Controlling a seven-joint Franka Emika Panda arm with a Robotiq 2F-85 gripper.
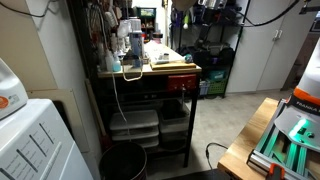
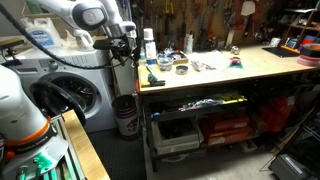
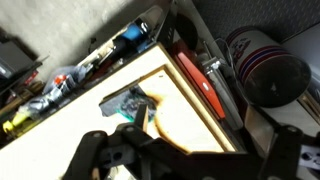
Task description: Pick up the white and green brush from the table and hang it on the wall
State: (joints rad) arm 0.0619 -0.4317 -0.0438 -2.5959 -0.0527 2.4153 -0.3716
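Observation:
The white and green brush [image 3: 128,103] lies flat on the light wooden workbench [image 3: 190,110] [image 1: 133,71] near its end. It also shows in both exterior views [image 2: 153,78]. My gripper [image 3: 190,160] hangs beside the bench end, a little short of the brush. Its dark fingers look spread apart with nothing between them. In both exterior views the gripper [image 2: 128,45] [image 1: 130,48] is beside the bench corner, not over the brush. The wall [image 2: 200,15] behind the bench carries hanging tools.
Bottles [image 2: 148,45], a bowl and small items stand along the bench. A washing machine [image 2: 70,95] and a round bin [image 2: 125,115] are beside the bench end. Shelves below hold boxes and a red toolbox [image 2: 228,128]. A second table [image 1: 250,140] is nearby.

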